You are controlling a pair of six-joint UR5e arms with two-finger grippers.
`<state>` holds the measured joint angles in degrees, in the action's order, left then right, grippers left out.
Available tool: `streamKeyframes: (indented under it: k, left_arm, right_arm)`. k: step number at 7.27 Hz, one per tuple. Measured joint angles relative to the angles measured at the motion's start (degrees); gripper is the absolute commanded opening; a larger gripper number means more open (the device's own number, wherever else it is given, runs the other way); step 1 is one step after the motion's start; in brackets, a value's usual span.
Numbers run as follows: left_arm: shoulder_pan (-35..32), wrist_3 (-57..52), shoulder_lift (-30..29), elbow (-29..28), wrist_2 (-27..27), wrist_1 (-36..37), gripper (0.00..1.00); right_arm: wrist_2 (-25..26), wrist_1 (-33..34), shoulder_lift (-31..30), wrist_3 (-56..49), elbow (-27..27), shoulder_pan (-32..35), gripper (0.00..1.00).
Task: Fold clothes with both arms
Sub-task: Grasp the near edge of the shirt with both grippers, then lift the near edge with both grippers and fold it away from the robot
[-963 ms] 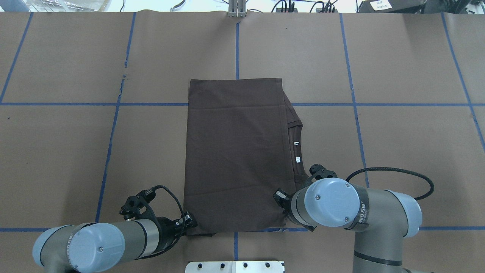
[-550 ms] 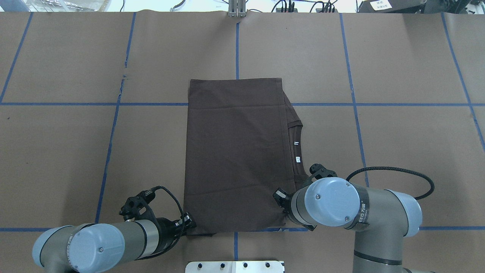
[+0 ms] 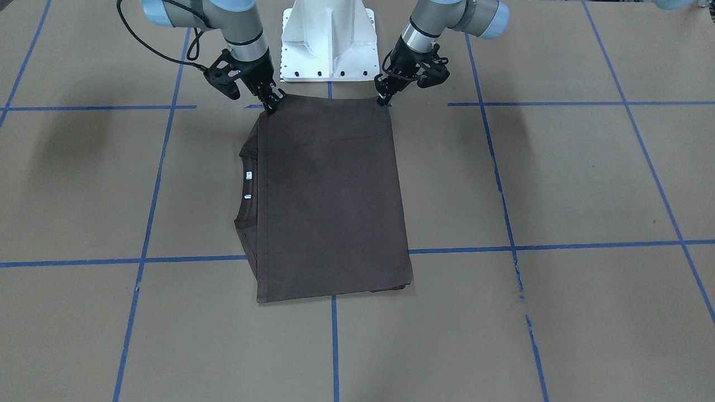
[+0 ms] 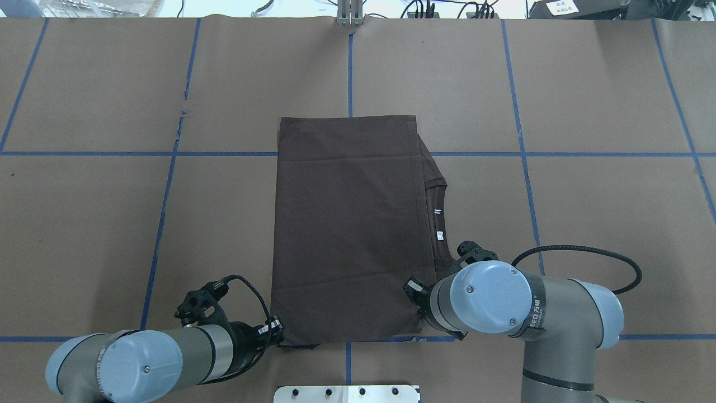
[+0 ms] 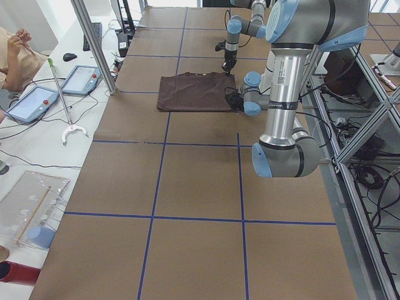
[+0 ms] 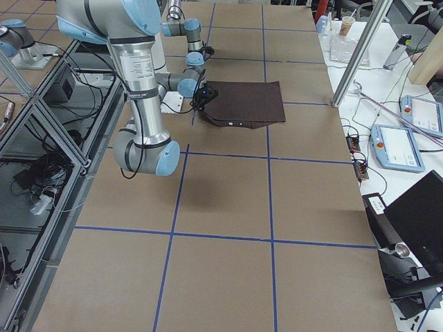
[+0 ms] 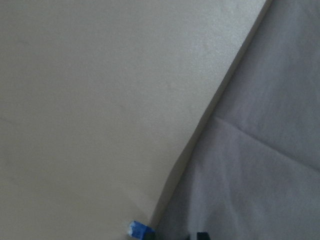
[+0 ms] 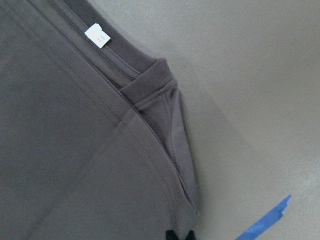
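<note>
- Squarely in the middle of the brown paper-covered table (image 4: 587,224), a dark brown short-sleeved T-shirt (image 4: 347,224) lies flat, folded into a tall rectangle with sleeves tucked out of sight.
- Its long axis runs away from the robot, across one of the blue tape grid lines (image 4: 349,73) that mark the table.
- Along the side toward the robot's right, the ribbed round collar (image 3: 251,206) peeks out from under the top layer, with two small white neck labels (image 3: 248,175) on it.
- At the near corner on the robot's left, the black two-finger left gripper (image 3: 384,99) points down with its tips still slightly apart, closing on that corner.
- The left wrist view shows only the shirt's edge against the paper and slivers of two dark fingertips at the bottom.
- At the other near corner, beside the collar, the black two-finger right gripper (image 3: 275,103) has its tips nipped together on the fabric.
- The right wrist view shows two dark tips close together at the cloth's corner.
- From overhead, the silver-grey right arm (image 4: 559,319) and its light blue joint cap cover that gripper's tips, while the silver-grey left arm (image 4: 196,347) comes in low from the near left.
- Just behind the shirt's near edge stands the white pedestal base (image 3: 329,39), apart from the cloth.
</note>
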<state>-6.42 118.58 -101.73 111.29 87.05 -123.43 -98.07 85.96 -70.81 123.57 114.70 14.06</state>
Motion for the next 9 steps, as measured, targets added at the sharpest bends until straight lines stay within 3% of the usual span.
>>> streamKeyframes:
  k: [2,6,7,9]
  left_arm:
    - [-0.1,-0.5,1.3,4.1,0.3,1.9,0.00]
    - [-3.2,-2.4,0.6,12.1,2.7,5.2,0.00]
    - [-7.4,-5.8,-1.6,11.7,3.4,6.2,0.00]
    - [-16.0,-13.0,-8.4,5.1,5.2,7.2,0.00]
  right_arm:
    - [-0.1,0.0,-0.8,0.0,1.1,0.0,0.00]
    - [-0.3,-0.1,-5.3,-0.1,11.2,2.0,0.00]
    - [-0.4,-0.4,-3.8,-0.5,10.1,5.4,0.00]
    - [-2.2,-0.4,3.1,-0.9,2.9,12.9,0.00]
